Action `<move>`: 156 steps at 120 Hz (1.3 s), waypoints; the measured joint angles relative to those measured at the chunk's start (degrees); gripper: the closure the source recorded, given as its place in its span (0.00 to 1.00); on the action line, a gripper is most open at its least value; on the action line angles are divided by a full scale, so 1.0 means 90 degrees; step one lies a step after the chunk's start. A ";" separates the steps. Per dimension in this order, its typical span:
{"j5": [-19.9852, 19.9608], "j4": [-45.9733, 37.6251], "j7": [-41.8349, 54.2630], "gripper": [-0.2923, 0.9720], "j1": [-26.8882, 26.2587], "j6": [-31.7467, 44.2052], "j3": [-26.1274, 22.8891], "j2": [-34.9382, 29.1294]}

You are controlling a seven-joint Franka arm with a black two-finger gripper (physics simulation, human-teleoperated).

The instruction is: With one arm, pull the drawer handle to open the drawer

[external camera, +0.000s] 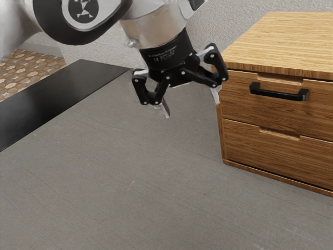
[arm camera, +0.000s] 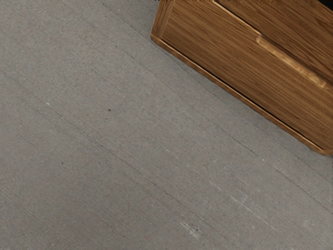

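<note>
One black bar handle [external camera: 279, 94] is mounted horizontally on the upper drawer [external camera: 260, 112] of a wooden cabinet [external camera: 291, 39], close to the top edge of that drawer front. The upper drawer front is seen level with the cabinet face, so the drawer is shut. A lower drawer [external camera: 281, 151] is located directly beneath it and is fitted with a recessed wooden grip. In the wrist view, the lower drawer [arm camera: 244, 62] and the cabinet's base corner are seen ahead of the hand.

The gripper [external camera: 191, 107] is positioned toward the exterior view's left of the cabinet, at roughly the height of the handle and apart from it. Its fingers are spread wide and nothing is held between them. One fingertip is seen against the cabinet's front corner; contact cannot be determined.

The cabinet is supported on a grey surface [external camera: 130, 182]. A black panel [external camera: 47, 99] is laid along the exterior view's left edge, with a patterned floor [external camera: 26, 67] beyond it.
</note>
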 joint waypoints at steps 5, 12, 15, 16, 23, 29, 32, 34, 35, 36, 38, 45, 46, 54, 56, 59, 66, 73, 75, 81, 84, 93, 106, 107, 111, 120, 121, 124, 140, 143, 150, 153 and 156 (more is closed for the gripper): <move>-0.0075 -0.0008 -0.0197 0.23 0.0153 0.0106 -0.0001 0.0047; -0.0147 -0.0008 -0.0446 0.23 0.0385 0.0239 0.0001 0.0085; -0.0168 -0.0008 -0.0545 0.23 0.0461 0.0297 0.0001 0.0093; -0.0173 -0.0008 -0.0577 0.23 0.0480 0.0315 0.0000 0.0094; -0.0192 -0.0005 -0.0790 0.23 0.0488 0.0443 -0.0004 0.0101; -0.0202 0.0000 -0.0956 0.23 0.0330 0.0552 -0.0006 0.0117; -0.0206 0.0003 -0.1035 0.23 0.0222 0.0597 -0.0009 0.0138; -0.0208 0.0006 -0.1085 0.23 0.0148 0.0625 -0.0012 0.0152; -0.0208 0.0007 -0.1110 0.23 0.0113 0.0639 -0.0013 0.0163; -0.0209 0.0007 -0.1135 0.23 0.0078 0.0653 -0.0014 0.0173; -0.0211 0.0009 -0.1182 0.23 0.0016 0.0684 -0.0016 0.0199; -0.0225 0.0022 -0.1339 0.23 -0.0122 0.0834 -0.0023 0.0348; -0.0228 0.0023 -0.1361 0.23 -0.0136 0.0860 -0.0022 0.0368; -0.0259 0.0065 -0.1527 0.23 -0.0206 0.1081 -0.0019 0.0512; -0.0273 0.0100 -0.1566 0.23 -0.0211 0.1132 -0.0017 0.0564; -0.0290 0.0147 -0.1624 0.23 -0.0212 0.1208 -0.0015 0.0631; -0.0316 0.0187 -0.1750 0.23 -0.0212 0.1359 -0.0018 0.0716; -0.0329 0.0199 -0.1862 0.23 -0.0223 0.1456 -0.0016 0.0753; -0.0331 0.0201 -0.1891 0.23 -0.0223 0.1477 -0.0016 0.0760; -0.0341 0.0205 -0.1982 0.23 -0.0225 0.1540 -0.0017 0.0785; -0.0346 0.0206 -0.2035 0.23 -0.0242 0.1570 -0.0018 0.0803; -0.0348 0.0213 -0.2239 0.24 -0.0299 0.1653 -0.0019 0.0874; -0.0339 0.0225 -0.2542 0.24 -0.0308 0.1736 0.0022 0.0996; -0.0339 0.0225 -0.2568 0.24 -0.0305 0.1741 0.0026 0.1001; -0.0339 0.0230 -0.2672 0.25 -0.0295 0.1756 0.0038 0.1014; -0.0338 0.0235 -0.2919 0.25 -0.0287 0.1780 0.0050 0.1031; -0.0338 0.0235 -0.2945 0.25 -0.0287 0.1783 0.0050 0.1033; -0.0338 0.0236 -0.3020 0.25 -0.0288 0.1792 0.0050 0.1039; -0.0332 0.0245 -0.3372 0.25 -0.0281 0.1835 0.0064 0.1187; -0.0327 0.0247 -0.3429 0.25 -0.0278 0.1841 0.0066 0.1208; -0.0317 0.0291 -0.3548 0.24 -0.0271 0.1845 0.0068 0.1257; -0.0314 0.0323 -0.3597 0.24 -0.0269 0.1845 0.0068 0.1276; -0.0311 0.0381 -0.3642 0.24 -0.0266 0.1849 0.0069 0.1310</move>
